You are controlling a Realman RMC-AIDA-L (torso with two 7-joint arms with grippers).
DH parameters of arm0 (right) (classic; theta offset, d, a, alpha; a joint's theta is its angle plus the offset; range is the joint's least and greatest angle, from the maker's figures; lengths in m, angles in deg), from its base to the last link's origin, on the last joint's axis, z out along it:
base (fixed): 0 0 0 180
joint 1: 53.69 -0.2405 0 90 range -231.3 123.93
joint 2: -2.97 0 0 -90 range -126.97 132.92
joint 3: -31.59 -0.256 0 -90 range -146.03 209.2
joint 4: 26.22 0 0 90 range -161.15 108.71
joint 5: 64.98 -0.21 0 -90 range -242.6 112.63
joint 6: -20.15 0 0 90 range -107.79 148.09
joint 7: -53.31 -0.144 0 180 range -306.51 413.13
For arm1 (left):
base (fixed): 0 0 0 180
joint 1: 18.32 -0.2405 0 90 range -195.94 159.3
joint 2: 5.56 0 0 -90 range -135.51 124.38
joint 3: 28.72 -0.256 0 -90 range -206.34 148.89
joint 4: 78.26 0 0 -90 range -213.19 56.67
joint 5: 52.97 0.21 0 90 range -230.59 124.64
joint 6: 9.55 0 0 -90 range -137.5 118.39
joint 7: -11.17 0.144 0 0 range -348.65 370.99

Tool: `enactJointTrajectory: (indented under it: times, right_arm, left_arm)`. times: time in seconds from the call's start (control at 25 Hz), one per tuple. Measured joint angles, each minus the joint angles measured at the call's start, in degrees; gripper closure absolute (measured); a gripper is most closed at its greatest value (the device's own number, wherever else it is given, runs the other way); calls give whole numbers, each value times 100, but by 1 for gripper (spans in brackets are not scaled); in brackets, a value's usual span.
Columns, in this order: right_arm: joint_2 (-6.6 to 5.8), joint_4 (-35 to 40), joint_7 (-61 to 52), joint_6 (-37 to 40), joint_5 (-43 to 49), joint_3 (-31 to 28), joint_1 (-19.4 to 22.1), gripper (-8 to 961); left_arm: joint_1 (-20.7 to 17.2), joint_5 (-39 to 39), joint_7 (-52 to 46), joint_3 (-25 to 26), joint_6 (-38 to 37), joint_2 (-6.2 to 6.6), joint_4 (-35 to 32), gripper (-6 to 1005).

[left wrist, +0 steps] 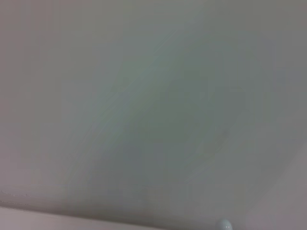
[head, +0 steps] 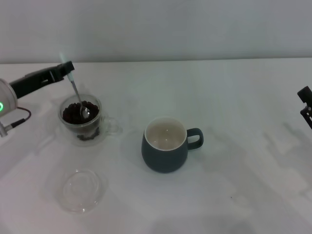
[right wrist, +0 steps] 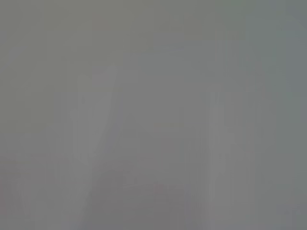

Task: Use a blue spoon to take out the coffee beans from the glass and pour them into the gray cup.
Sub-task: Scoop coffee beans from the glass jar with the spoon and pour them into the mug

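Left tool [head: 67, 68] grips blue spoon [head: 78, 95] handle, bowl below it in coffee beans [head: 80, 114] inside glass [head: 83, 122]. Gray cup [head: 165, 144] empty; scooping and pouring still to do. Right tool [head: 306, 105] parked, part open.

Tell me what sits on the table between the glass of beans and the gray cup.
Nothing: in the head view the stretch of white table between the glass and the gray cup is bare. The clear dish lies nearer the robot, off that line.
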Motion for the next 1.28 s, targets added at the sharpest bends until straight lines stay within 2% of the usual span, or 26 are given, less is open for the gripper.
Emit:
enactJointTrajectory:
  times: [0.36, 0.92, 1.28]
  right_arm:
    - [-9, 38, -9, -110, 1, -5, -107, 303]
    - [-26, 30, -15, -219, 15, -5, -156, 302]
    - [-27, 13, -15, -210, 33, 18, -189, 302]
  left_arm:
    - [-277, -29, -235, 129, 55, -205, 3, 875]
    - [-1036, -1137, -1189, 142, -346, -277, 81, 875]
    - [-1384, -1589, -1321, 141, -724, -328, 116, 876]
